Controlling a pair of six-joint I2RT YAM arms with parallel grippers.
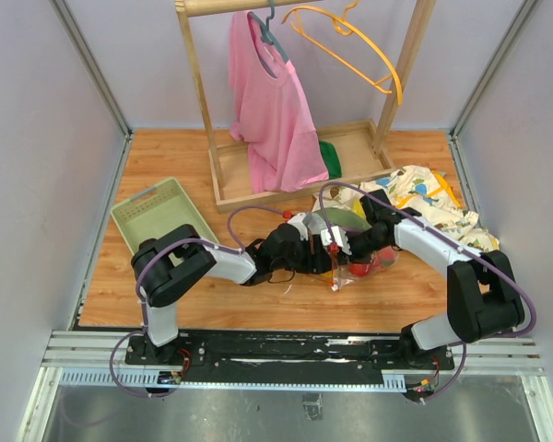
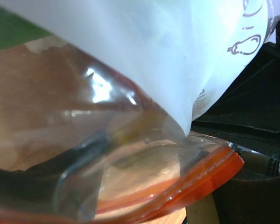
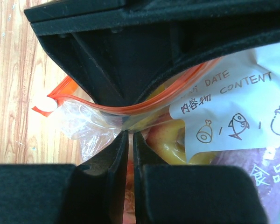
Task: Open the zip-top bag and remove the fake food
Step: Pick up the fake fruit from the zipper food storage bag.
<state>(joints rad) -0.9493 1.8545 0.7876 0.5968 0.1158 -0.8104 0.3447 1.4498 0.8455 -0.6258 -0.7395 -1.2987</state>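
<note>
The zip-top bag (image 1: 364, 265) lies on the wooden table between both grippers, with red fake food (image 1: 361, 269) showing inside. My left gripper (image 1: 330, 243) and right gripper (image 1: 355, 247) meet at its mouth. In the right wrist view my right gripper (image 3: 129, 135) is pinched on the clear plastic just below the orange-red zipper strip (image 3: 158, 100). The left gripper's black fingers (image 3: 107, 70) are partly open at the bag's mouth. A yellow-peach piece (image 3: 170, 140) and a purple piece (image 3: 245, 161) sit behind the white label (image 3: 233, 107). In the left wrist view the bag (image 2: 107, 140) fills the frame and hides my fingers.
A pale green tray (image 1: 161, 216) sits at the left. A wooden rack (image 1: 295, 180) with a pink shirt (image 1: 272, 110) and an orange hanger (image 1: 350, 46) stands at the back. The dinosaur-print cloth (image 1: 433, 203) lies right of the bag.
</note>
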